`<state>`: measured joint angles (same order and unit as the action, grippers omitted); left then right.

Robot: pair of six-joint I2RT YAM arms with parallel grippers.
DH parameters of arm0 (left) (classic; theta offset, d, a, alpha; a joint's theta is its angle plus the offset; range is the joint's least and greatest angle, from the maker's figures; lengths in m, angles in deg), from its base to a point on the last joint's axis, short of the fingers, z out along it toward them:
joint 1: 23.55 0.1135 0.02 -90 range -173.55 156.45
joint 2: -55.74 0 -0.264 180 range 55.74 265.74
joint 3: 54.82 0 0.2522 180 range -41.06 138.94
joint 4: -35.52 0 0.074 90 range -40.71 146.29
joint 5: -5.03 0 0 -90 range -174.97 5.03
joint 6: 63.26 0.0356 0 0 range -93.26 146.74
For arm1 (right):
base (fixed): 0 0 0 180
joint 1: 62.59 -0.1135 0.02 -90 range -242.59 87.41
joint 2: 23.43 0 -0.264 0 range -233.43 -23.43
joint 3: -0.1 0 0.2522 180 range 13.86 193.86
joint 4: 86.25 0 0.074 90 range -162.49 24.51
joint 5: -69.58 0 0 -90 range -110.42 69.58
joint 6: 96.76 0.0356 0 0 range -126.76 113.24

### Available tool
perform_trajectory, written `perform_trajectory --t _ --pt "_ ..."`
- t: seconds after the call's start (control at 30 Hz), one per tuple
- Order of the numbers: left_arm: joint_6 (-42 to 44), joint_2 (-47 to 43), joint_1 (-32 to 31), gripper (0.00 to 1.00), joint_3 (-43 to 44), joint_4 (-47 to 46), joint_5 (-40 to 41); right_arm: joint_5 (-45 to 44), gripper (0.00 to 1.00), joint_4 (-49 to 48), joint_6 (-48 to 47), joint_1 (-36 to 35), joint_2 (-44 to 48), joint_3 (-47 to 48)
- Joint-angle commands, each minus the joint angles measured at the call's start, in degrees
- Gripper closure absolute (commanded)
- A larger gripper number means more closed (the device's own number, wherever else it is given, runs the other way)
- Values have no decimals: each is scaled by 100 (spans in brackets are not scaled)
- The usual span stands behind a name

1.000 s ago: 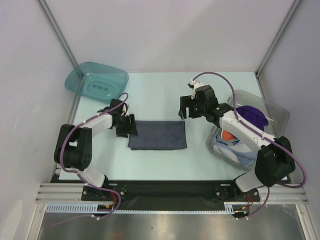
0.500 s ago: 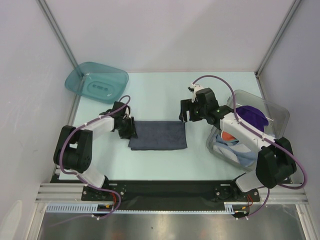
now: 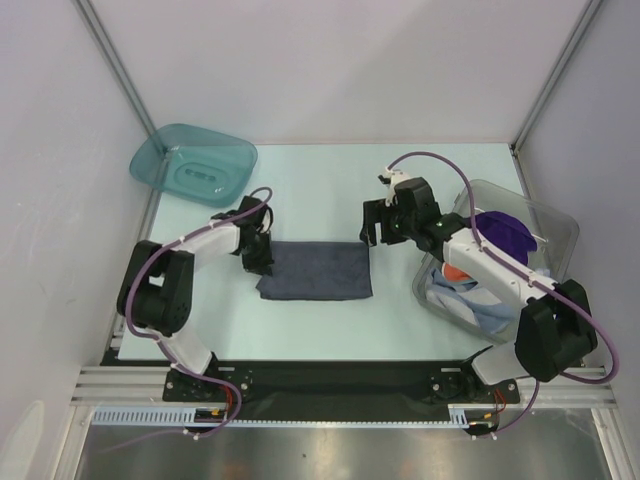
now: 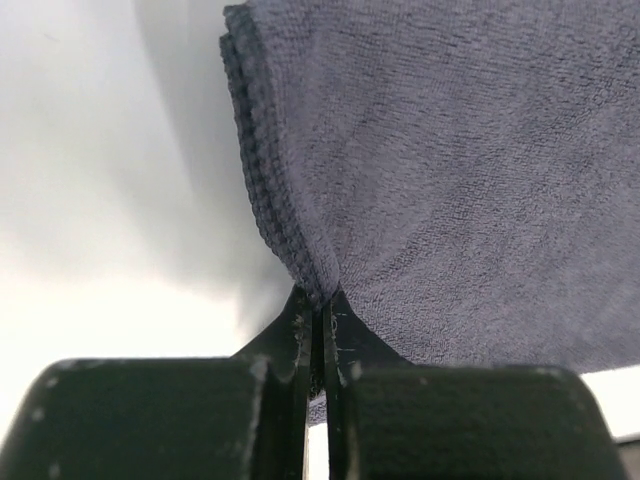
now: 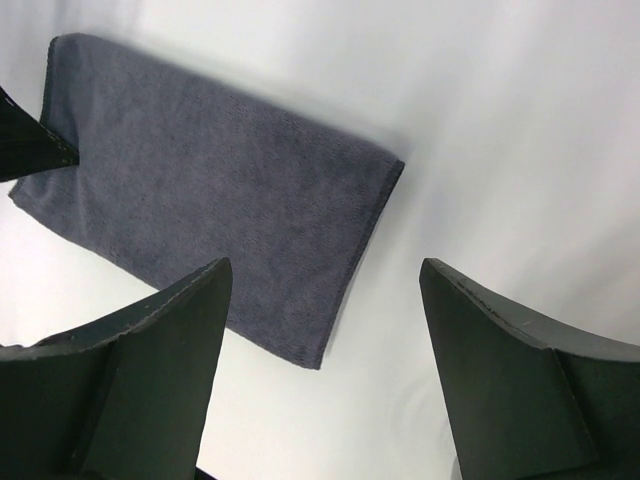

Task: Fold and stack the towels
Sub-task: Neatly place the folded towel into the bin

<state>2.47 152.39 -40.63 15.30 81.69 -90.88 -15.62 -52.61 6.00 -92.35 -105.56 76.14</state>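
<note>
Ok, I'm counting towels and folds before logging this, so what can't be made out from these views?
- Towels in the clear bin: top view; bunched and crossed by the right arm, so their number is unclear.
- Layers of the grey towel pinched in the left claw: left wrist view; the fingers cover that edge.
- Grey towel's far side: left wrist view; cut off by the frame.

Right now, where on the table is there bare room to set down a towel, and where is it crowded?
Free: the table behind the grey towel, between teal tray and right tool; also the strip between that towel and the arm bases. Crowded: the right side, filled by the clear bin, and the towel's left end, pinched by the left tool.
</note>
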Motion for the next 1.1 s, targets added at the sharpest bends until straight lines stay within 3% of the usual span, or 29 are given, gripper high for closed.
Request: perform_trajectory --t 0.0,0.43,0.63,0.87,1.07 --pt "300 -5 -233 100 516 512 1135 -84 18 -10 -115 40 276 -49" --pt "1292 557 -287 100 2044 1162 2838 -155 18 -54 -36 128 434 109" --pt "1942 1488 -235 100 3950 1557 3621 -225 18 -168 -19 137 408 153" --pt "2558 2991 214 100 7024 2472 4044 -330 18 -248 -124 154 162 337" --pt "3341 3221 635 100 7574 1929 4433 -401 18 -195 -177 146 -5 548"
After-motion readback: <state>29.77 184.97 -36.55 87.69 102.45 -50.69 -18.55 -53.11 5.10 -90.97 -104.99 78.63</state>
